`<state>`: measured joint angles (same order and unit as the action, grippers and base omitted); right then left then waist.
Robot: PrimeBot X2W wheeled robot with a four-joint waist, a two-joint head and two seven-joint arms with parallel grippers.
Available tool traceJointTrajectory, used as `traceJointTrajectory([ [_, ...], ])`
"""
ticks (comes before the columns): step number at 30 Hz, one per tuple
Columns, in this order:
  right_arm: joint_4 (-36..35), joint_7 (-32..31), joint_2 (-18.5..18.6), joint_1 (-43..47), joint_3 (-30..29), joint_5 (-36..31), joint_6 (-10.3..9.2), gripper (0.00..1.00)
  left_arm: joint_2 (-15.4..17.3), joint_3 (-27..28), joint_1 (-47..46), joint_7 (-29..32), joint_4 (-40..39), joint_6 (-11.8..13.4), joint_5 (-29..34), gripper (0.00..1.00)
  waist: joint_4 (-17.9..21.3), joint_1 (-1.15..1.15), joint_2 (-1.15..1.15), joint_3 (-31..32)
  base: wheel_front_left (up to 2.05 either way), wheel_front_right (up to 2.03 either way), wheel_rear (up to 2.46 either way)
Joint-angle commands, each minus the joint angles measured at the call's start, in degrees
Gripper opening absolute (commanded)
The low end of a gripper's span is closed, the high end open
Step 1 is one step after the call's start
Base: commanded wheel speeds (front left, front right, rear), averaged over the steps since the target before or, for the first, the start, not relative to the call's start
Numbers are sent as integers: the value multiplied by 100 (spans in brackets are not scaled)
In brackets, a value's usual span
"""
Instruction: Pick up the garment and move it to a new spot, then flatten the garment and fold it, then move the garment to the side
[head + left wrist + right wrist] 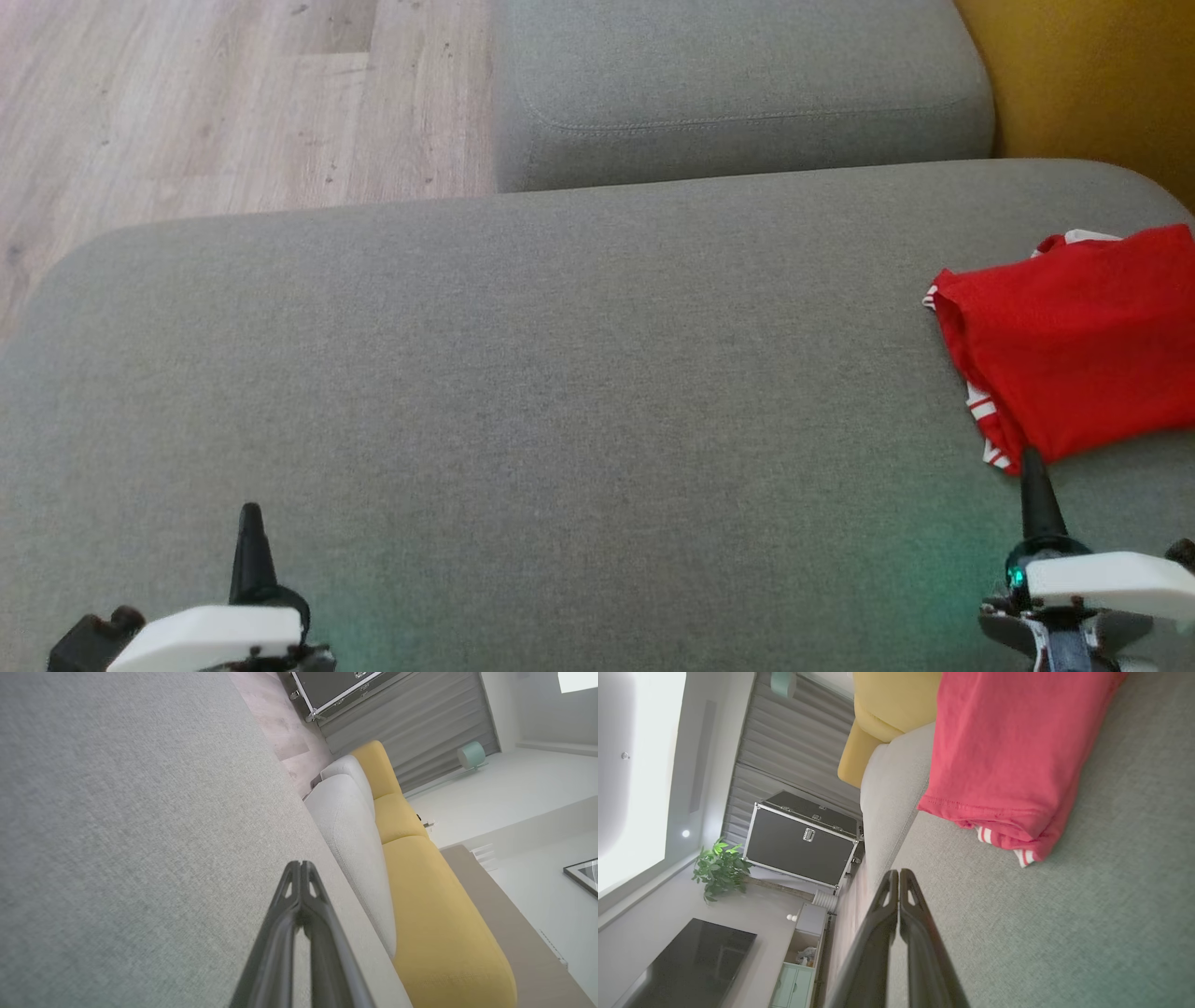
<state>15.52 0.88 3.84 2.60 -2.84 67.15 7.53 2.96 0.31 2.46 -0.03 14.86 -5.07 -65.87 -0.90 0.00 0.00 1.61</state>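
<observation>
The garment (1083,336) is red with white-striped trim, lying folded at the right edge of the grey sofa cushion (523,392). It also lies across the top of the right wrist view as the same folded garment (1008,751), flat on the cushion. My right gripper (1033,467) is shut and empty, its tip just below the garment's near corner. In its own view the right gripper (899,873) has its fingers pressed together, short of the striped hem. My left gripper (250,515) rests shut and empty at the lower left, far from the garment, and its fingertips (301,865) meet over bare cushion.
A second grey cushion (738,84) sits behind the main one, with a yellow cushion (1092,75) at the far right. Wooden floor (205,103) lies at the upper left. A black flight case (803,840), a plant (717,868) and a dark screen (691,966) stand in the room.
</observation>
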Motion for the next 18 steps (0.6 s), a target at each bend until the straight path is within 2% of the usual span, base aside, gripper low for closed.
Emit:
traceJointTrajectory([
  [1,-180,-57,16,-348,30,222,-3,0,7,215,-346,53,-147,-43,-205,0,5,0,0,-9,0,0,0],
  [18,-168,-342,-1,-596,-111,1348,-4,0,3,407,-593,337,-115,-138,-1361,0,45,0,0,-90,0,0,0],
])
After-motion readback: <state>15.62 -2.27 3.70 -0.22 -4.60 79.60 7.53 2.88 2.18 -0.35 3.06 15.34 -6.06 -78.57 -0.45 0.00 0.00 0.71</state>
